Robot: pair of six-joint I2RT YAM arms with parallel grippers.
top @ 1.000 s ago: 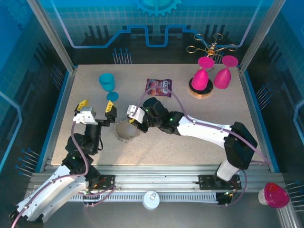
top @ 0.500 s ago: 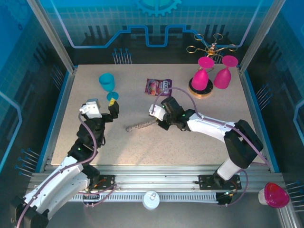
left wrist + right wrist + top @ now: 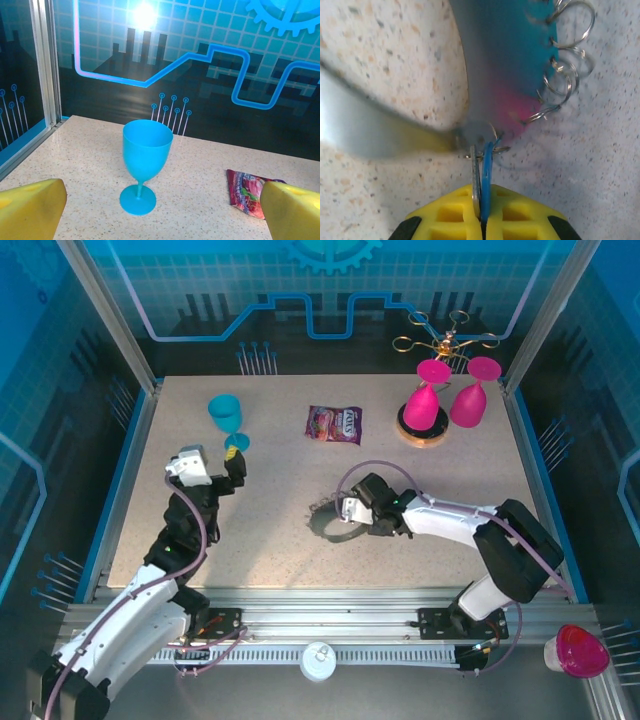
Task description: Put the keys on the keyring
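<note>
My right gripper [image 3: 347,512] is low over the table's middle, shut on the keys. In the right wrist view its yellow fingers [image 3: 450,215] pinch a blue-headed key [image 3: 488,162] and a thin silver key [image 3: 476,172] edge-on. The keyring [image 3: 328,527] lies on the table just left of that gripper as a dark grey loop. Close to the camera the keyring [image 3: 490,60] is a blurred shiny band with small wire rings [image 3: 570,45] along its edge, and it meets the key tips. My left gripper [image 3: 215,462] is open and empty, its fingers [image 3: 30,207] wide apart.
A blue goblet [image 3: 225,412] stands upright right in front of the left gripper [image 3: 161,220]. A snack packet [image 3: 334,424] lies at the back middle. Two pink goblets [image 3: 427,400] stand upside down at the back right by a wooden coaster [image 3: 421,432] and a gold rack [image 3: 445,340].
My right gripper has pulled back toward the near right with the keys, dragging the keyring along; it went from a stretched strand to a loop. The left arm only sank a little and turned slightly.
</note>
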